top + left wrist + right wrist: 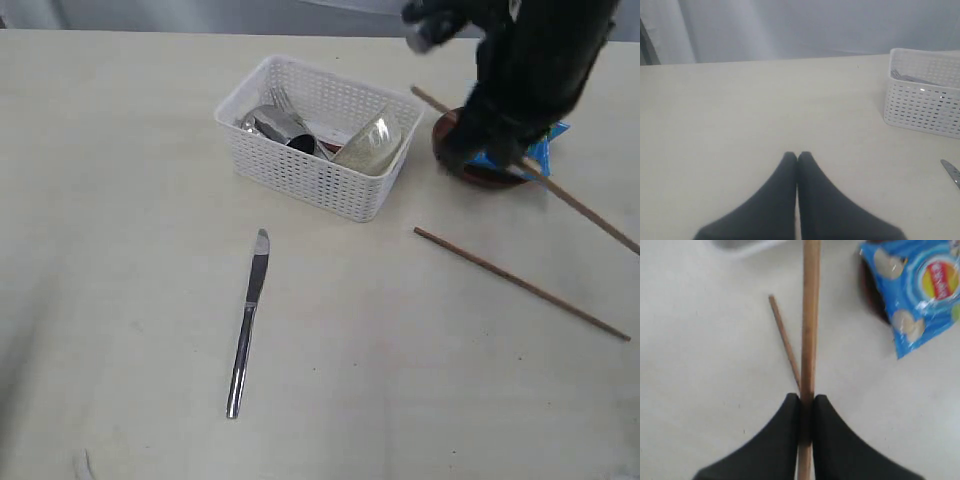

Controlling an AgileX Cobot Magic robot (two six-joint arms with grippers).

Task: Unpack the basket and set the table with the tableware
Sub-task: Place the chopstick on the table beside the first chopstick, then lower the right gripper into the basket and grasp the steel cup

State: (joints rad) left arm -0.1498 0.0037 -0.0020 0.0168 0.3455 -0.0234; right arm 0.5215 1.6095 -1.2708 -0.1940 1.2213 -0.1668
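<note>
In the exterior view, your basket (322,185) holds more tableware (285,128), while the knife (248,320) and one chopstick (520,283) lie on the desk (110,220). Left wrist view: your left gripper (797,156) is closed and empty. Right wrist view: your right gripper (806,400) pinches the second chopstick (810,315); lay it parallel beside the first.

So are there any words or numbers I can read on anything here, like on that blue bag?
Blue chip bag: white letters on a red band in a yellow circle, too blurred to read.
Nothing else in these pictures shows any writing.
</note>
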